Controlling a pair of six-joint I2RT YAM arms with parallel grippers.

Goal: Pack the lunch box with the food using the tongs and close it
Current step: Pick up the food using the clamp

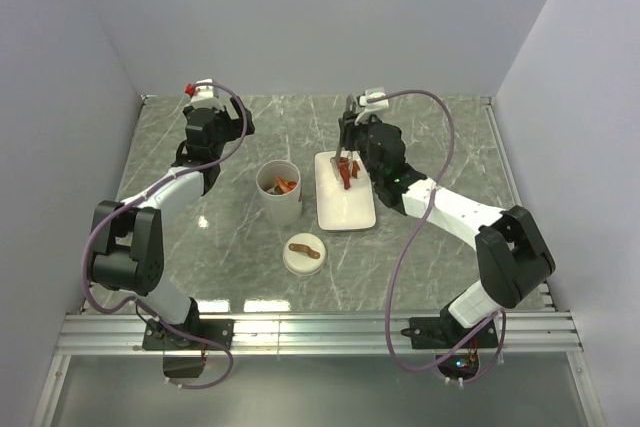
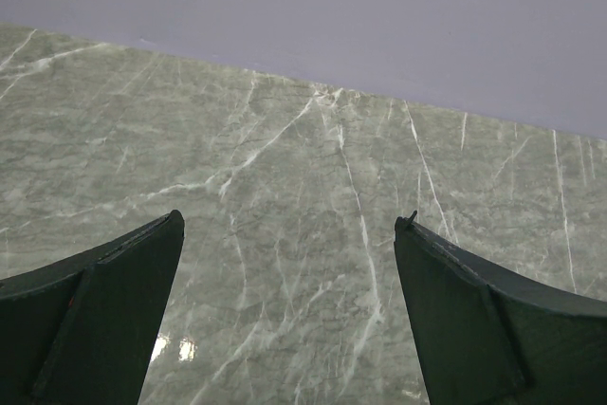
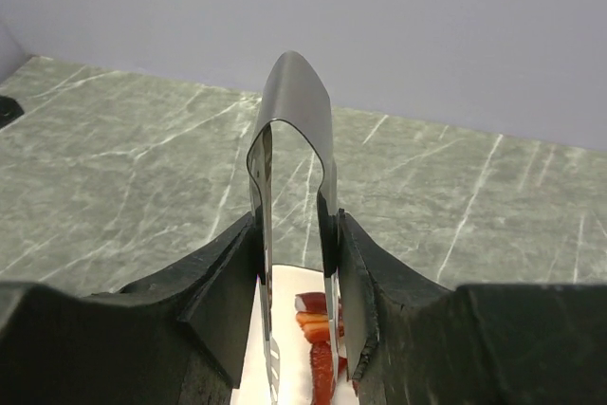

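Seen from above, a grey marble table [image 1: 440, 147] is shown with two robot arms reaching out over it.

The right gripper [image 3: 296, 234] is pressed together on the tongs [image 3: 294, 92]. One dark finger [image 3: 223, 301] is set against the outside of each thin metal arm, so that squeezing the fingers squeezes the tongs. The joined, bent end of the tongs is held uppermost and the tips are pointed down, which brings them onto the food [image 3: 318, 329] at the far end of the flat white plate [image 1: 345, 209]. Red-orange pieces are seen between the two tong arms. Whether a piece is actually pinched cannot be told, because the tips are cut off at the bottom of the wrist view.

The lunch box [image 1: 280, 205], a tall white cup, is stood upright just to the left of the plate, near enough for a short carry. Its mouth is left uncovered, and a few red-orange pieces [image 1: 283, 185] are already seen inside. Its round cream lid [image 1: 302, 254] is laid flat on the table in front of it, brown strap up, apart from the cup, where it can be picked up once filling is done.

The left gripper [image 2: 291, 223] is spread wide and holds nothing. It is kept over bare marble at the far left, well apart from the cup and plate, probably so the working arm is not obstructed.

Packing is judged to be partly done, and closing has not begun.
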